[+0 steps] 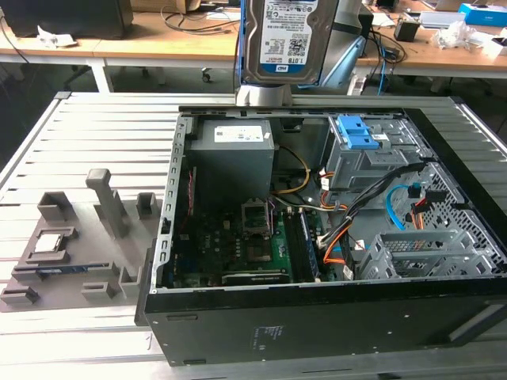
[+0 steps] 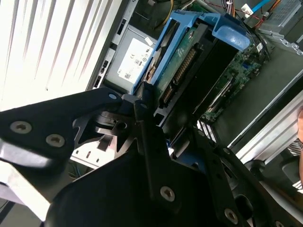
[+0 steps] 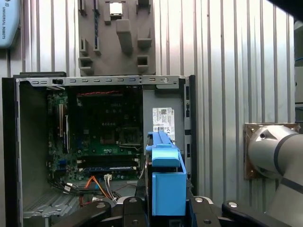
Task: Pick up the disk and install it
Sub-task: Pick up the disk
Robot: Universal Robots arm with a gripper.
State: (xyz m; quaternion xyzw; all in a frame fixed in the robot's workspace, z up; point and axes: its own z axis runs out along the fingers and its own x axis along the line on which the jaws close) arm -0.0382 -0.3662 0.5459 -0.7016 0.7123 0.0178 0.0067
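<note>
An open black metal computer case (image 1: 317, 332) lay on its side on a grey slatted aluminium table (image 1: 95, 134). Inside sat a grey box-shaped power supply (image 1: 234, 154), a green motherboard (image 1: 230, 245), a blue plastic drive bracket (image 1: 356, 134) and a perforated silver metal drive cage (image 1: 428, 249). Loose black, orange and blue cables (image 1: 372, 198) were strung between bracket and cage.

On the exterior view's left, apart from the case, a grey moulded tray (image 1: 79, 253) held a small square silver processor chip (image 1: 49, 243) and a thin long memory stick (image 1: 55, 271). Bare table ran around the case.

The disk (image 1: 281, 36), a rectangular silver metal hard drive with a white-and-blue label and blue plastic side rails, hung upright in the air above the power-supply end of the case, touching nothing inside. The black gripper (image 3: 165, 210) pinched it, one finger pressed against each broad flat face.
</note>
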